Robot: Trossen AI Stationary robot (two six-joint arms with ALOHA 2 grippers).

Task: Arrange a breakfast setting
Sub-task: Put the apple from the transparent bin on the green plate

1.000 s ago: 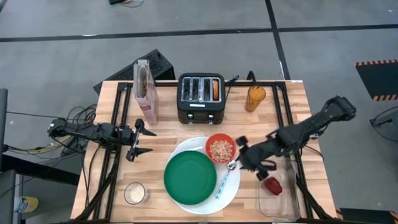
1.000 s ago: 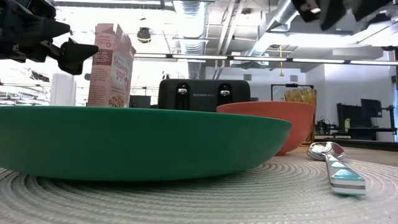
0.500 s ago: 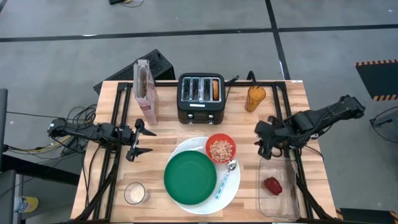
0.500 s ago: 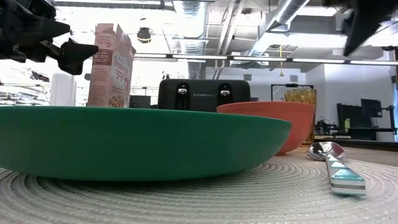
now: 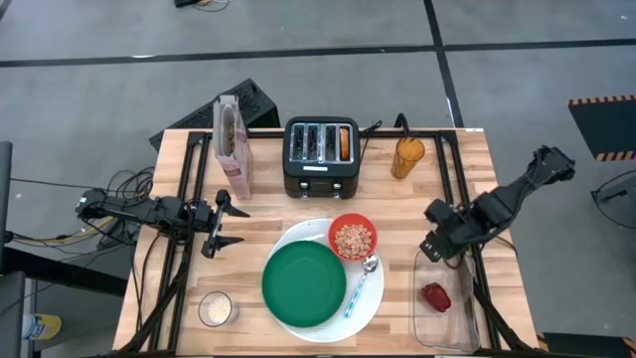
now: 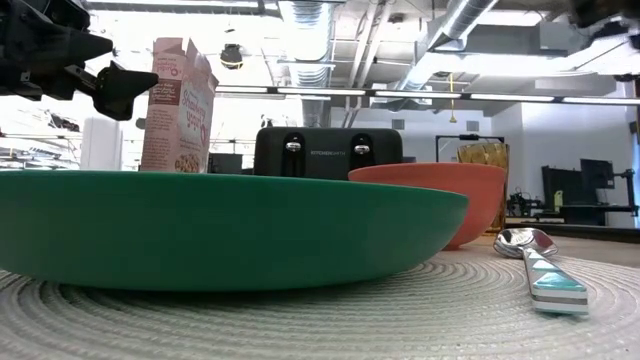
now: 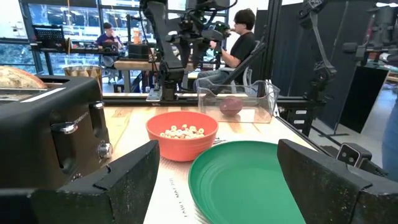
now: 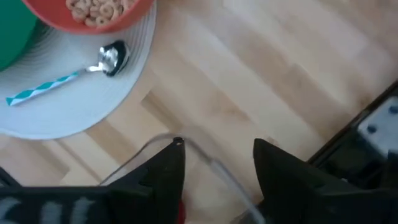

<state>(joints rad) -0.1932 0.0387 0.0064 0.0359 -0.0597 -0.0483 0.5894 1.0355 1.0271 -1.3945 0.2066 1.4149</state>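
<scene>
The large white round plate (image 5: 370, 303) lies at the table's near middle. On it rest the green plate (image 5: 303, 283), the red bowl (image 5: 352, 237) holding cereal, and the teal-handled spoon (image 5: 358, 286), bowl end toward the red bowl. The bagel (image 5: 344, 142) stands in a slot of the black toaster (image 5: 321, 157). The small red food item (image 5: 435, 295) lies in the clear tub (image 5: 444, 333) at the near right. My right gripper (image 5: 434, 247) (image 8: 217, 168) is open and empty over the tub's far end. My left gripper (image 5: 221, 225) waits open, left of the plates.
A cereal box (image 5: 233, 147) stands at the far left, an orange glass (image 5: 407, 157) at the far right, and a small jar (image 5: 216, 308) at the near left. Bare wood lies between the bowl and the tub. People sit in the room beyond (image 7: 239, 37).
My right gripper has moved away from the spoon and the red bowl, toward the table's right edge, and now stands over the far end of the clear tub. The spoon has stayed on the white plate.
</scene>
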